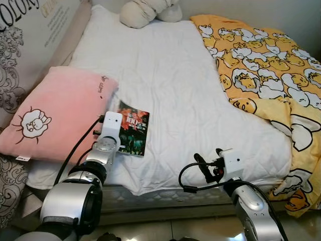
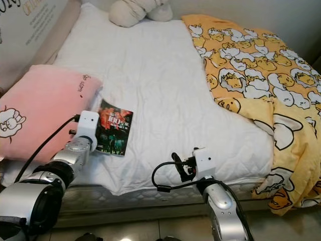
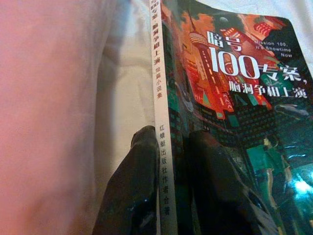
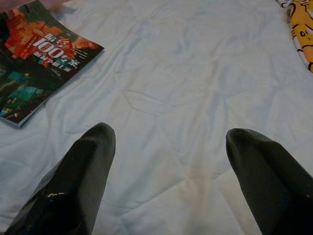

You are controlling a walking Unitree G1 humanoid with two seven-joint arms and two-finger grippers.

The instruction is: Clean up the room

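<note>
Your left gripper (image 1: 122,131) sits at the spine edge of the book (image 1: 133,128) in the left eye view; the wrist housing covers its tips there. The book lies on the white bed sheet (image 1: 165,75), and the pink pillow (image 1: 55,113) is just beside the gripper on its outer side. Your right gripper (image 1: 201,165) is near the front edge of the mattress, well apart from the book. Beyond it and to its right lies the yellow duvet (image 1: 261,70).

In the right eye view you see the same layout; a beige cushion (image 2: 133,11) rests at the far end of the bed, well ahead of both grippers.

In the left wrist view, the two black fingers (image 3: 134,191) stand close together with the white spine of the book between them, one finger on the sheet side and one on the cover. Whether they already press the book, I cannot tell.

In the right wrist view, the fingers (image 4: 78,181) are spread wide over bare sheet, holding nothing. The book lies ahead of them, off to one side.
</note>
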